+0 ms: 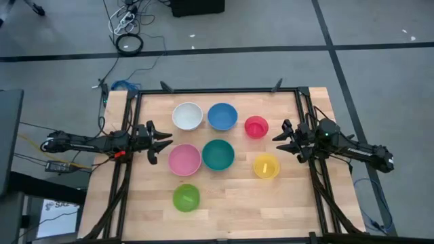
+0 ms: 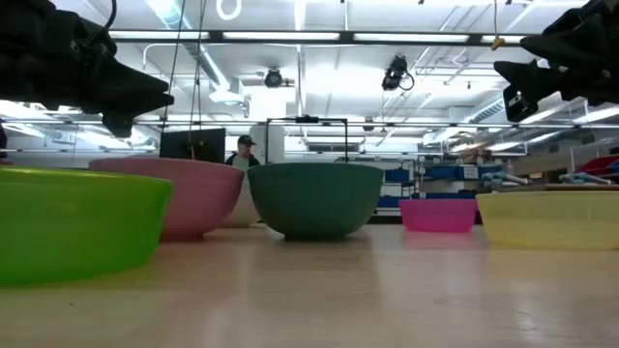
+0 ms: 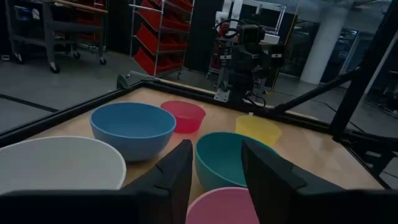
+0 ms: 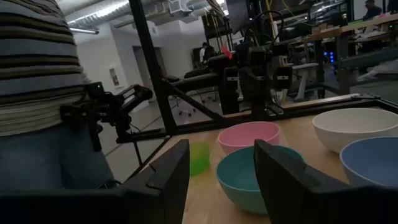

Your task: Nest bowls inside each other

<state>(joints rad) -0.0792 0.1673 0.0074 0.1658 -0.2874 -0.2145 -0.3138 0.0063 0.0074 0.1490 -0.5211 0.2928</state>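
Observation:
Seven bowls stand upright on their bases on the wooden table (image 1: 230, 210). White (image 1: 187, 116), blue (image 1: 222, 116) and red (image 1: 255, 127) form the far row. Pink (image 1: 184, 159), teal (image 1: 218, 154) and yellow (image 1: 266, 166) sit in the middle, with lime green (image 1: 186, 197) nearest. My left gripper (image 1: 163, 144) hovers open above the table's left side, pointing at the pink and teal bowls (image 3: 224, 158). My right gripper (image 1: 279, 140) hovers open at the right side, between the red and yellow bowls, facing the teal bowl (image 4: 255, 177). Both are well above the bowls in the low view.
A black metal frame (image 1: 217, 91) runs along the table's far and side edges. Bare wood lies near the front edge on both sides of the lime green bowl. A person in a striped shirt (image 4: 37, 93) stands beyond the table's near edge.

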